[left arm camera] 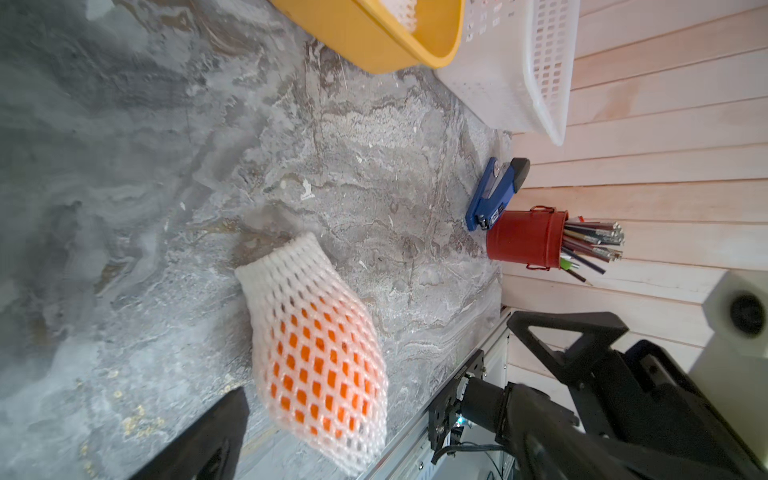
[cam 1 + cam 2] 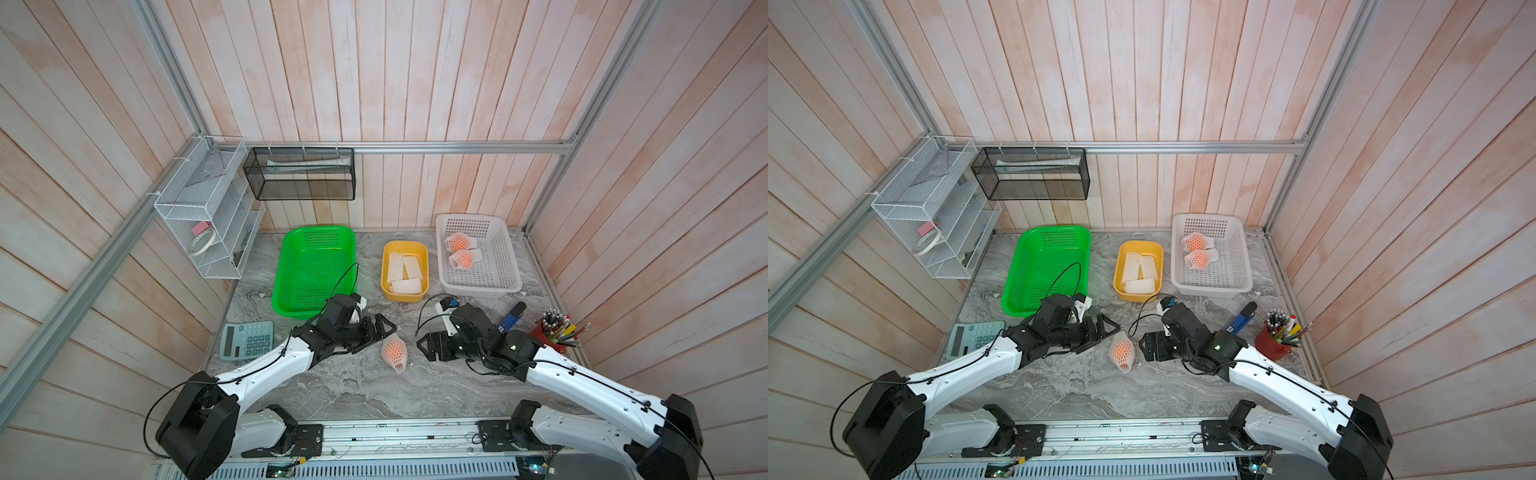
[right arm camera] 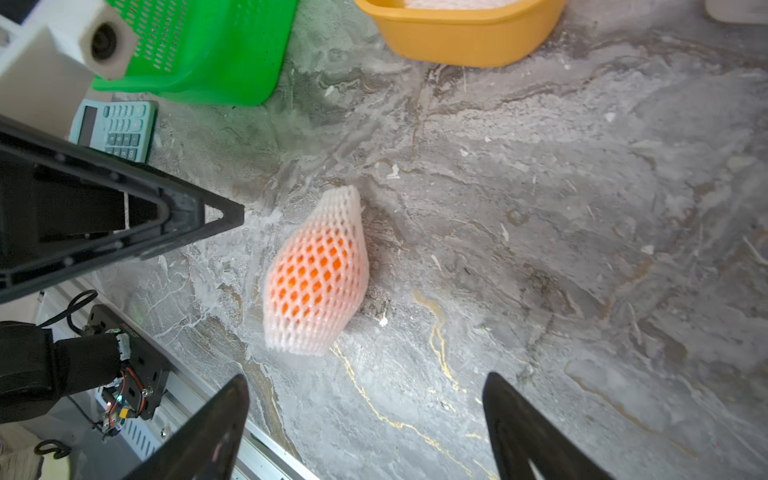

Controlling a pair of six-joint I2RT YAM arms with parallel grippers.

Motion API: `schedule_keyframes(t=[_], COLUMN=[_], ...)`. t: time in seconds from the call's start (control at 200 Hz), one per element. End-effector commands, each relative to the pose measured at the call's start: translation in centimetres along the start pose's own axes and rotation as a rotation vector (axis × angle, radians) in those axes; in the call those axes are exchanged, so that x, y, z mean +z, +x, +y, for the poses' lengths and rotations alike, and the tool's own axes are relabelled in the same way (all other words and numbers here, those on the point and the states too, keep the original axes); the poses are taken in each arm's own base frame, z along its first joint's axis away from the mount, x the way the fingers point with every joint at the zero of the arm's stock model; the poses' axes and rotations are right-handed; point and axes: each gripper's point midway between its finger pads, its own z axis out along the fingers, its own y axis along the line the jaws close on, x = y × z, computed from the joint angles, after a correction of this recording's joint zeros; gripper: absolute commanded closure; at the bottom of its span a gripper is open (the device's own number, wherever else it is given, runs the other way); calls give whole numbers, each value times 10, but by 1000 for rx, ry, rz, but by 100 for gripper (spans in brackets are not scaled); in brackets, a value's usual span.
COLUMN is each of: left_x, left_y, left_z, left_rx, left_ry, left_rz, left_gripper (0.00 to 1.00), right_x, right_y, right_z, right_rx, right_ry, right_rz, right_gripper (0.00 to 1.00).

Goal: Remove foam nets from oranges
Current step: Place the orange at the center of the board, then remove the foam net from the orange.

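Right now we are looking at one netted orange [image 2: 393, 351] lying on the gray surface [image 2: 353, 390], between our two claws. Our left claw [image 2: 384, 328] is sitting just beside it with its fingers spread wide, holding nothing. Our right claw [image 2: 424, 345] is waiting on the other side, also spread and empty, as its wrist view is showing.

Two more oranges in nets [image 2: 461, 249] are lying in the white basket [image 2: 503, 266]. Some empty foam nets [image 2: 403, 274] are lying in the yellow tub [image 2: 423, 253], and the green basket [image 2: 291, 270] is holding no fruit.

We are thinking a few things could go wrong. The orange is round, so a bump from a finger could be sending it rolling toward the front rail [image 2: 415, 432]. The net is soft and stretchy, so if we are pinching only a thin bit of foam, it could be slipping out or tearing. If we are squeezing the fruit through the net, the net will not be sliding off. Both claws are close together, so they could be knocking into each other.
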Motion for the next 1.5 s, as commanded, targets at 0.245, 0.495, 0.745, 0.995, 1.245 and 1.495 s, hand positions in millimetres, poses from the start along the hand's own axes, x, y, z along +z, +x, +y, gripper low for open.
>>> schedule_keyframes(t=[0.245, 0.495, 0.745, 0.995, 1.245, 1.495], left_x=[14, -19, -57, -73, -77, -79], left_y=[-13, -35, -38, -25, -16, -14], left_z=[17, 19, 34, 46, 53, 56], left_rx=[-78, -94, -88, -102, -112, -110], left_ry=[-55, -53, -85, -90, -95, -104], left_rz=[-72, -233, -320, -342, -337, -338], left_gripper=[0, 0, 0, 0, 0, 0], right_x=[7, 33, 59, 81, 94, 109], right_y=[26, 22, 17, 31, 38, 42], right_z=[22, 53, 58, 49, 40, 31], right_rx=[91, 206, 210, 185, 159, 143], right_ry=[-181, -279, -221, -142, -88, -61], right_rz=[109, 220, 344, 503, 554, 552], right_gripper=[12, 14, 14, 14, 16, 17])
